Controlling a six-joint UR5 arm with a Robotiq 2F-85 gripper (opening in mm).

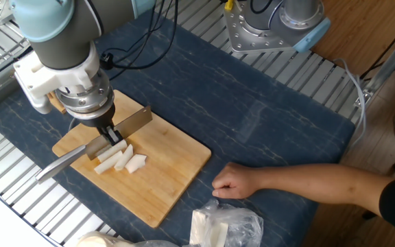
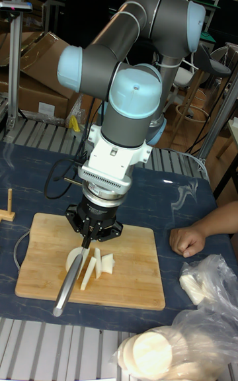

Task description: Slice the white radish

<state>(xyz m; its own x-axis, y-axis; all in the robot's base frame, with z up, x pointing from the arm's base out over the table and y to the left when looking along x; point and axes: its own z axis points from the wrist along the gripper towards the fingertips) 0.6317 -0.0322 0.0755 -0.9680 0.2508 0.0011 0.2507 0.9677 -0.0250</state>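
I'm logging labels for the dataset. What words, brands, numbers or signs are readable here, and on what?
None: no readable text in either view.
The UR5 arm, knife, cutting board and plastic bags show no legible markings.
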